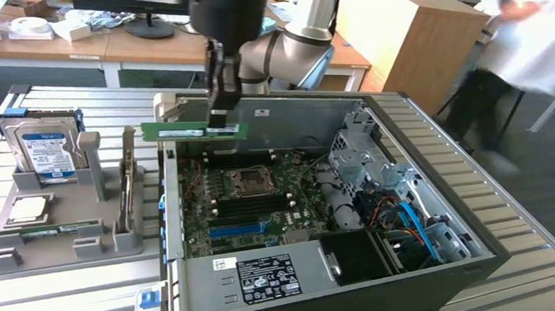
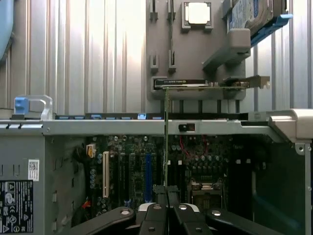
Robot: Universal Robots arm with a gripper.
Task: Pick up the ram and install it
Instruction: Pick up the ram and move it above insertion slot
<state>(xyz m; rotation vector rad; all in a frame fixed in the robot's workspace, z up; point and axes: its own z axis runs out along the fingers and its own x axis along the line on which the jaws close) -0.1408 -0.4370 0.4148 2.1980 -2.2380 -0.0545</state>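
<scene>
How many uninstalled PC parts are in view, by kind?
RAM sticks: 2 (the ram in the fingers, second stick on the tray)
Hard drive: 1
CPU chip: 1
Expansion card: 1
Total: 5

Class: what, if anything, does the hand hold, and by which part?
The hand grips the ram stick by its upper long edge, off-centre.
</scene>
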